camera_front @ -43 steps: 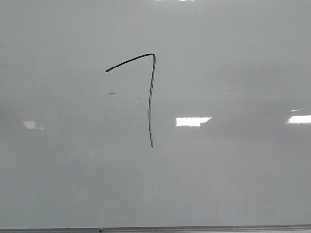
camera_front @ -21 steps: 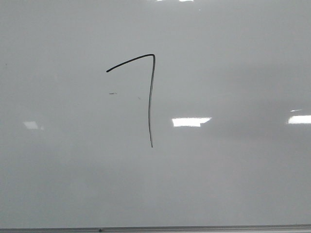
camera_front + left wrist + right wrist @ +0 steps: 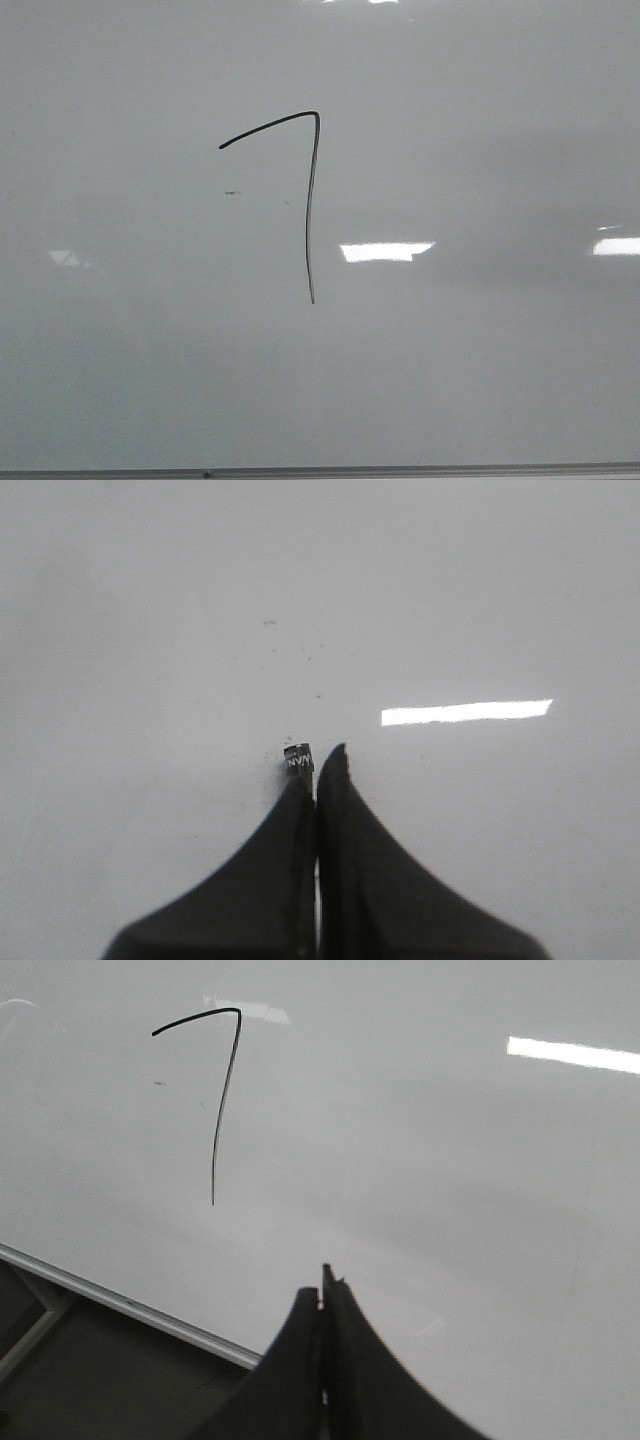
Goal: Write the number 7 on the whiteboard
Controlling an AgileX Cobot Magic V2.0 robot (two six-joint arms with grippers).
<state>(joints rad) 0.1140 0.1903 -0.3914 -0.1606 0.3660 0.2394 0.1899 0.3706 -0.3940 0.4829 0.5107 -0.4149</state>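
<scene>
The number 7 [image 3: 309,200] is a thin black line on the whiteboard [image 3: 480,380], left of centre in the front view. It also shows in the right wrist view [image 3: 222,1100], beyond and to one side of my right gripper [image 3: 320,1290], which is shut over the whiteboard [image 3: 450,1160] near its lower edge. My left gripper [image 3: 318,755] is shut on a small dark marker [image 3: 298,759] with white lettering, whose end pokes out at the fingertips over bare whiteboard [image 3: 150,630]. Neither gripper shows in the front view.
The board's thin grey bottom edge [image 3: 400,470] runs along the bottom of the front view and slants through the right wrist view [image 3: 130,1308], with dark space below it [image 3: 80,1380]. A tiny dark speck [image 3: 232,192] lies left of the 7's downstroke. Bright light reflections lie on the board.
The 7 has not changed. The bright reflection right of the downstroke has stretched leftward and the small one at far left has dimmed.
</scene>
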